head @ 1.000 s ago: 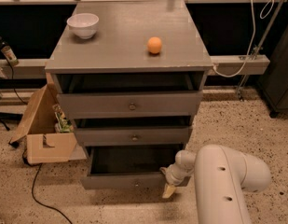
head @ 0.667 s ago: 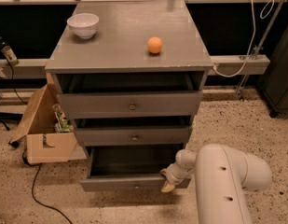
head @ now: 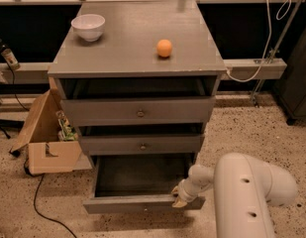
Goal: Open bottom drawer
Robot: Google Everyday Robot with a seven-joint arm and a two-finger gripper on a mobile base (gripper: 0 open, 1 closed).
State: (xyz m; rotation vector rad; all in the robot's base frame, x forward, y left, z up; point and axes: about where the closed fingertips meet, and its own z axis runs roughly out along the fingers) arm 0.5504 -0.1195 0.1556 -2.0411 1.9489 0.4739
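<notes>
The bottom drawer [head: 137,204] of the grey cabinet [head: 137,58] is pulled well out, and its dark inside shows empty. Its shallow front panel faces the floor edge of the view, and its small knob is visible near the middle. My gripper [head: 180,199] is at the right end of that front panel, against its top edge. My white arm [head: 246,197] reaches in from the lower right.
The mid-sized drawer [head: 141,145] and the tall top drawer [head: 137,111] each stand slightly out. A white bowl [head: 88,26] and an orange ball [head: 164,48] sit on the cabinet top. An open cardboard box [head: 46,138] stands at the left, with a black cable [head: 41,207] on the floor.
The bottom drawer has slid further out toward the camera, and my gripper has moved with its front panel.
</notes>
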